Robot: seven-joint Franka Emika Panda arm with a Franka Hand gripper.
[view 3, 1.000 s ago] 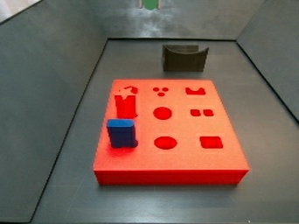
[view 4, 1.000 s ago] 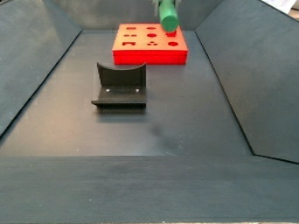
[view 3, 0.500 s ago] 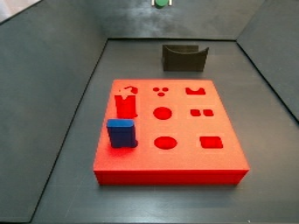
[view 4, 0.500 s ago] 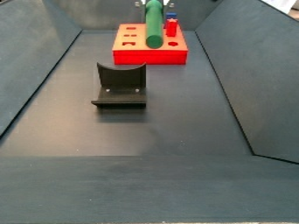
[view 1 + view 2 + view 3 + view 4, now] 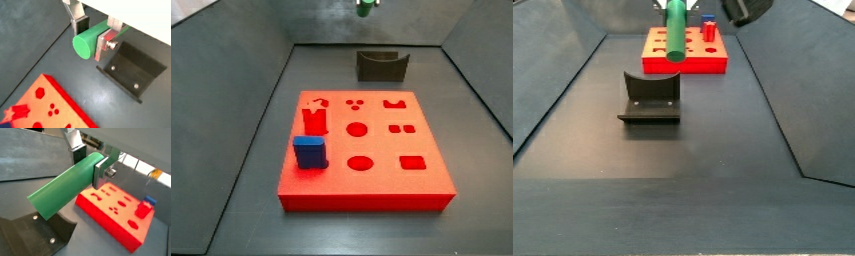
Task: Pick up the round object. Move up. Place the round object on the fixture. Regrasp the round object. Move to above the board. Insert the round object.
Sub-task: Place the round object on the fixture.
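Gripper (image 5: pixel 92 35) jaws clenched on the round object (image 5: pixel 87 44), carried high above the fixture (image 5: pixel 649 98), presumably to set it in the notch for regrasping

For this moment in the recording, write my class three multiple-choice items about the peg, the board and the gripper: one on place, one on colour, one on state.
1. Where is the green peg?
A. Lying on the floor
B. Held in the air between the fingers
C. Standing in a hole of the board

2. What colour is the board?
A. Red
B. Yellow
C. White

3. What is the state of the fixture?
A. It carries the peg
B. It lies on the board
C. Nothing rests on it

Answers: 1 B, both wrist views show the gripper closed on the peg above the floor. 2 A, the slab is red in both side views. 3 C, its notch is bare in a side view.
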